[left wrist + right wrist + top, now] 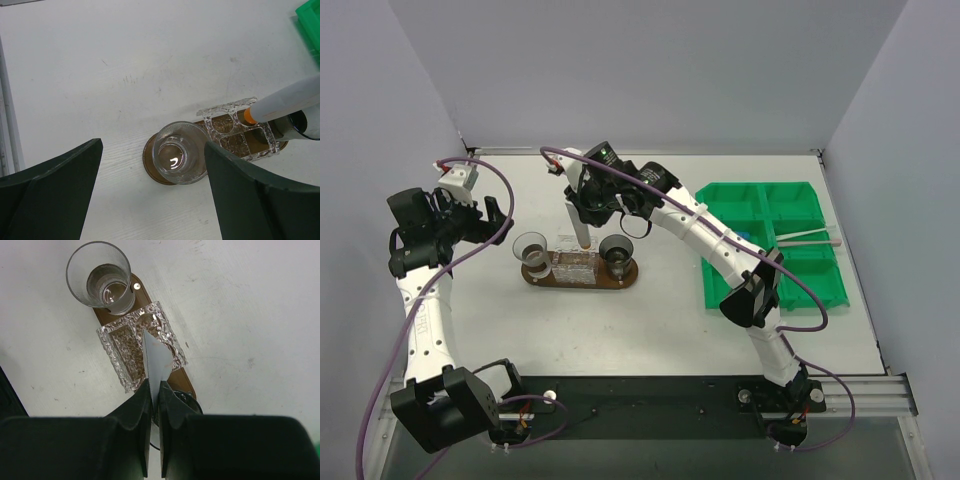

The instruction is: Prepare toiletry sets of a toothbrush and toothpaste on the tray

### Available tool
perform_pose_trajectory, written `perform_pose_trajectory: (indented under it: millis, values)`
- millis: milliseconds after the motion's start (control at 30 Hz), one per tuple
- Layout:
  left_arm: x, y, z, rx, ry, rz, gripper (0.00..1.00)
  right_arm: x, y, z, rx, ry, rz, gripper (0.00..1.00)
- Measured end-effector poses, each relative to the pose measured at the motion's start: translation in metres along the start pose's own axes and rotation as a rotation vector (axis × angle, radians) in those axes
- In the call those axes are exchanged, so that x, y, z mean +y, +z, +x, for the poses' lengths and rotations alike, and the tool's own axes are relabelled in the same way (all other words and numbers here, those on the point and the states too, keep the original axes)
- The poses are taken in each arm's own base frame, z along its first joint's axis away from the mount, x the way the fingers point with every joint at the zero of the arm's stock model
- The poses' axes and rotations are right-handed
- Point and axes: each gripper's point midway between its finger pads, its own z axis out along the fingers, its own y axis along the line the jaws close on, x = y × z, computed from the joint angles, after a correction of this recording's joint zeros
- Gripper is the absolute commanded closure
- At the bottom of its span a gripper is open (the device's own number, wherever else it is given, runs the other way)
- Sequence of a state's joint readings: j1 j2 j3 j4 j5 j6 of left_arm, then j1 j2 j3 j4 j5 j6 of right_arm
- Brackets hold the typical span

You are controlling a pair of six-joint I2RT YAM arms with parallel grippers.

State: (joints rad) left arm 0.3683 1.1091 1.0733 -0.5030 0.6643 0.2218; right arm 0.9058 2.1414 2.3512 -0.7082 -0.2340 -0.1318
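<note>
Glass cups (176, 152), clear holder (239, 131) around toothpaste (287, 102)

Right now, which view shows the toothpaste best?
Left wrist: the toothpaste shows side-on, its orange cap at the clear holder. Right wrist sees it end-on, foreshortened; top external shows only a thin pale sliver.
</note>
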Motion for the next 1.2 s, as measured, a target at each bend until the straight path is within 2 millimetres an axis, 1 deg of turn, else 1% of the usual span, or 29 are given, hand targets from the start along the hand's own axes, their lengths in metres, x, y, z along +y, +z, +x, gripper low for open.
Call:
perform_pose_trajectory:
  millis: [233,667,1200]
  values:
    - [0.000,0.000,0.000,0.000,0.000,0.000,0.06,-0.001,-0.003,-0.005,-0.013,-0.002,0.004,1.00]
    - [0.000,0.000,0.000,0.001,0.000,0.001,0.06,-0.001,0.011,0.005,0.018,0.002,-0.001,1.00]
    - [0.002,0.000,0.002,0.003,-0.006,-0.002,0.06,-0.001,0.012,0.005,0.019,0.003,-0.002,1.00]
